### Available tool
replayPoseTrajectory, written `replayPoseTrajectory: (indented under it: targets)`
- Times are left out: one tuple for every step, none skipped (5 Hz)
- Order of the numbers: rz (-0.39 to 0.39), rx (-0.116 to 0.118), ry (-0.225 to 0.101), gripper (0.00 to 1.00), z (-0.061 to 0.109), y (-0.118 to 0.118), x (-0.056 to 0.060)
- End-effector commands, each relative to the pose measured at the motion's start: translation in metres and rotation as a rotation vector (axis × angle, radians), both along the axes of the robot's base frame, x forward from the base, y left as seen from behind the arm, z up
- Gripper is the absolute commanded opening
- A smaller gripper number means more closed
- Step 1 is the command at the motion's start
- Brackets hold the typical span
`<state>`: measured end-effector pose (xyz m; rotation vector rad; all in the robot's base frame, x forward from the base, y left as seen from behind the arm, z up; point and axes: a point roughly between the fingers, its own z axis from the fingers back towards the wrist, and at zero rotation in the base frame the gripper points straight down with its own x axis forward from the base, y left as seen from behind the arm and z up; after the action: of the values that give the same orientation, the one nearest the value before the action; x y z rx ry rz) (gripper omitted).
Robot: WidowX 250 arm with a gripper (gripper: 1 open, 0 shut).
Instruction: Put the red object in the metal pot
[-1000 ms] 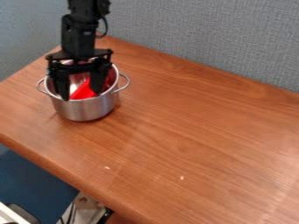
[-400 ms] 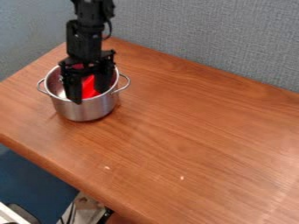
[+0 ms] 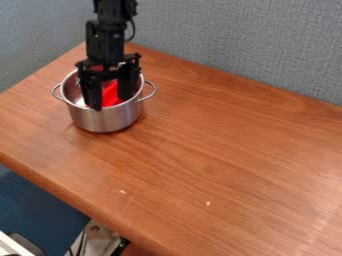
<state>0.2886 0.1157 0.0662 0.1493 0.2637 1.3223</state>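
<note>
The metal pot (image 3: 115, 118) stands on the wooden table near its far left corner, with a small loop handle on each side. The red object (image 3: 106, 93) sits inside the pot and leans upright, its top showing below the far rim. My gripper (image 3: 108, 88) points down into the pot, open, its black fingers (image 3: 83, 80) spread to either side of the red object. The fingers hide the lower part of the red object, and I cannot tell whether they touch it or the pot's rim.
The wooden table (image 3: 227, 150) stretches to the right and toward the front, where its edge drops off. A grey-blue wall (image 3: 254, 40) stands close behind the pot and the arm.
The gripper has moved to the right and farther back, sinking a little into the pot. The pot has shifted to the right with it. The jaws stay open.
</note>
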Motion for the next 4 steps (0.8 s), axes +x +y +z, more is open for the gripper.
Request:
replayPoseTrajectory:
  targets:
    - [0.009,0.008,-0.045,0.0,0.016,0.012,0.008]
    - [0.002,0.004,-0.06,0.0,0.02,0.022,0.012]
    - [-0.036,0.027,-0.07,0.0,0.007,0.01,0.007]
    - [-0.069,0.038,-0.096,0.0,0.001,-0.001,0.001]
